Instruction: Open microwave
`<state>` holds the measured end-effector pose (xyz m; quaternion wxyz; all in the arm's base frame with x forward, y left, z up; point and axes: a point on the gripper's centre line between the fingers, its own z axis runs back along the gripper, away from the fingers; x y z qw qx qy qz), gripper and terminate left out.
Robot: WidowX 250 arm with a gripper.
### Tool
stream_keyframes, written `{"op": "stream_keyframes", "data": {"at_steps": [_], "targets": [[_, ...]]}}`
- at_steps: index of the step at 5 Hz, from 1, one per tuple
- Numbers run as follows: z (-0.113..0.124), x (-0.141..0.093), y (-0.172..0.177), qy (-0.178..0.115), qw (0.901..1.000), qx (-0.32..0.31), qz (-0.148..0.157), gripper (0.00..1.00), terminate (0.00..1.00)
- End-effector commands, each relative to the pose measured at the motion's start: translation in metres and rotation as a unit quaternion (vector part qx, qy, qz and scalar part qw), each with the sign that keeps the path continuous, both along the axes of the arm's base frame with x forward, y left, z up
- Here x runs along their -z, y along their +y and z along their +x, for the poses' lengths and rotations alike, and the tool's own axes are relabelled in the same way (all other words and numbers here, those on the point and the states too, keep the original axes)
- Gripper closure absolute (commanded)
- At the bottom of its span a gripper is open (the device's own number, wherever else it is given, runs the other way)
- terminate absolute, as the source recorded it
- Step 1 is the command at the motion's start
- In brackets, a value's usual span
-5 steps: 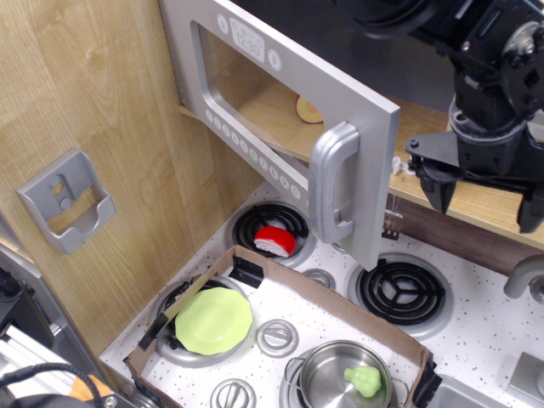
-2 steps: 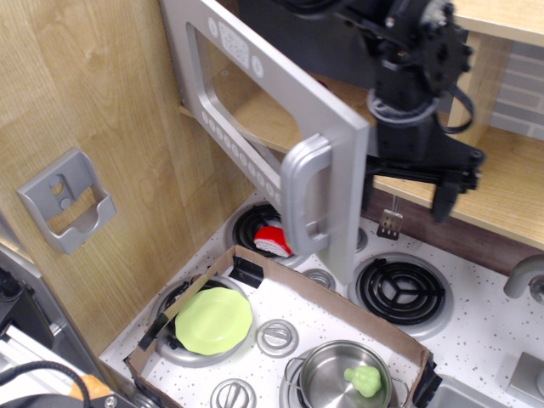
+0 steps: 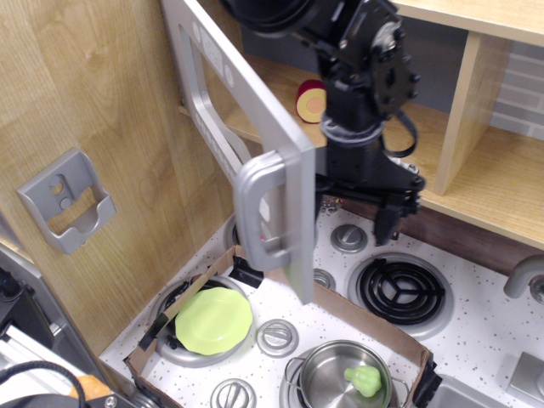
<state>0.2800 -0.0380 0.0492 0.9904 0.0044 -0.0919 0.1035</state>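
**Door about half open, arm behind it**

The microwave [image 3: 255, 144] sits at the upper left against the wooden wall, above the stove top. Its door stands far out from the cabinet, hinged on the left, the free edge and loop handle [image 3: 259, 212] pointing toward the camera. The handle's long axis runs up and down.

The end effector [image 3: 357, 208] hangs to the right of the door, on its inner side, just beside the free edge. Its fingers point down and look spread apart with nothing between them, though one finger is partly hidden by the door. A small round toy [image 3: 312, 102] shows on the shelf inside.

Judging by the angle, the opening is only about half done; any further push would go leftward against the inner face.
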Motion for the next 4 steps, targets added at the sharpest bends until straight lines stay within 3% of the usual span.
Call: {"op": "stream_keyframes", "data": {"at_steps": [1, 3, 4], "targets": [[-0.0081, -0.022, 0.0016, -0.02, 0.9988, 0.041, 0.02, 0.0, 0.0], [-0.0081, -0.022, 0.0016, -0.02, 0.9988, 0.041, 0.02, 0.0, 0.0], [-0.0081, -0.022, 0.0016, -0.02, 0.9988, 0.041, 0.02, 0.0, 1.0]]}}
